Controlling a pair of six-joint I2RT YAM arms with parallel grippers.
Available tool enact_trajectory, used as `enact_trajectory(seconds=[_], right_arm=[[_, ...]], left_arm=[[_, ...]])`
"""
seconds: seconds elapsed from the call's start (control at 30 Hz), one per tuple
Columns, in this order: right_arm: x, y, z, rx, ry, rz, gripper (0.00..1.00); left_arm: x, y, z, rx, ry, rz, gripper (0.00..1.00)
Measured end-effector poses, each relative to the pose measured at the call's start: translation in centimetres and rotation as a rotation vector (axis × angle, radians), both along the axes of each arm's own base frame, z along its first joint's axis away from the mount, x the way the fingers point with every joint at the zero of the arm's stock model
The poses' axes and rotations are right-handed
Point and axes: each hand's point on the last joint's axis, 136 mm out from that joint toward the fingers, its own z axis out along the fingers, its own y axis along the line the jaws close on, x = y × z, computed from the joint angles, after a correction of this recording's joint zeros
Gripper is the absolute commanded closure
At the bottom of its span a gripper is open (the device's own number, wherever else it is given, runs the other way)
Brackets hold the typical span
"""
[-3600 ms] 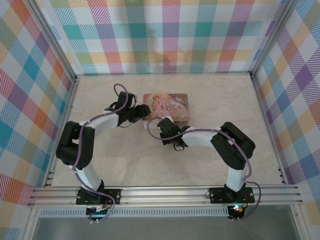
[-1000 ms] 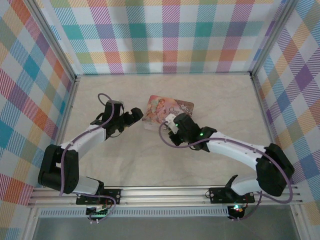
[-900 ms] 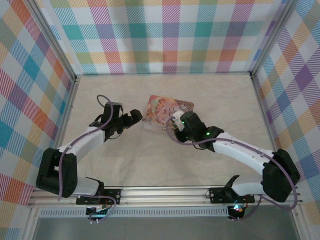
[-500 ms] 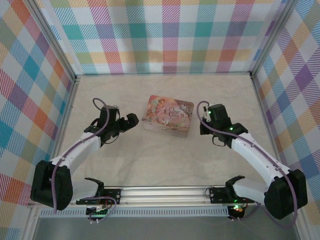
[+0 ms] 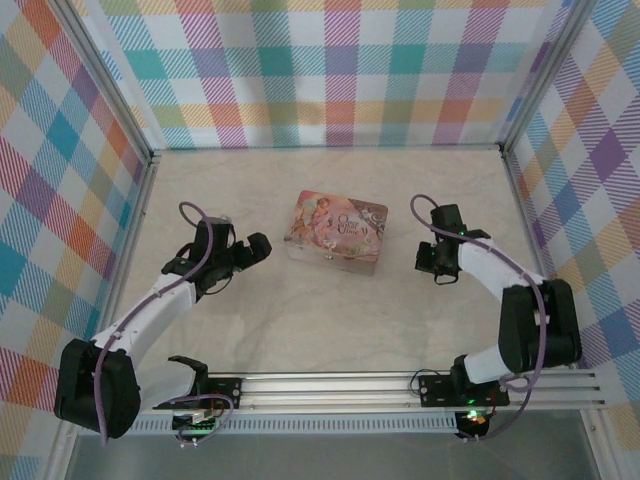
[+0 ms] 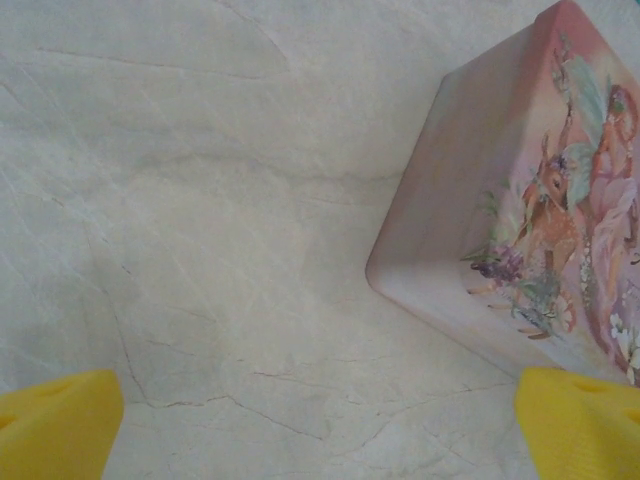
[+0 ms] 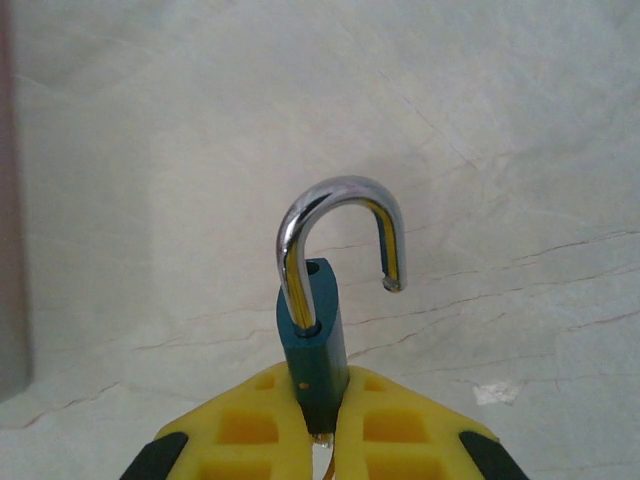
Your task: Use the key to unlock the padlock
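A blue-green padlock [image 7: 312, 335] stands upright in the right gripper [image 7: 320, 405], whose yellow fingers [image 7: 245, 425] pinch the lock's body from both sides, well off to the right of the pink picture tin [image 5: 337, 232]. The chrome shackle [image 7: 338, 186] is sprung open: one leg sits in the body while the other hooks over and ends in the air, clear of the lock. Below it lies pale marbled tabletop [image 7: 480, 120].

From the overhead camera, the right gripper [image 5: 436, 265] hangs beside the tin's right end, apart from it, with its arm folded back towards the near rail.

On the tin's other side, the left gripper [image 5: 247, 256] points at the tin's left end, near but not touching. Its jaws are spread wide and hold nothing. In the left wrist camera the gripper [image 6: 320, 430] has one yellow fingertip [image 6: 58, 425] showing at each lower corner, with bare table between them. The tin [image 6: 540, 200] lies ahead and to the right, lid closed, its fairy picture facing up.
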Motion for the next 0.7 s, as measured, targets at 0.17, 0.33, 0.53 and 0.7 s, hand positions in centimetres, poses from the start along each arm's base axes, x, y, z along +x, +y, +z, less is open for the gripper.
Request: enact_trajectory(seconds=[0.17, 0.33, 0.53, 0.7], right_arm=[[0.9, 0.0, -1.4, -0.011, 0.047, -0.008, 0.97], [1.2, 0.0, -1.8, -0.010, 0.060, -0.018, 0.79], [1.5, 0.0, -1.4, -0.009, 0.049, -0.025, 0.59], [1.8, -0.1, 1.0, -0.004, -0.020, -0.027, 0.39]], left_arm=[[0.0, 0.0, -0.6, 0.004, 0.020, 0.000, 0.00], [0.0, -0.1, -1.0, 0.003, 0.034, 0.001, 0.00], [0.0, -0.1, -1.4, 0.004, 0.045, 0.004, 0.00], [0.0, 0.0, -1.3, 0.009, 0.042, 0.008, 0.00]])
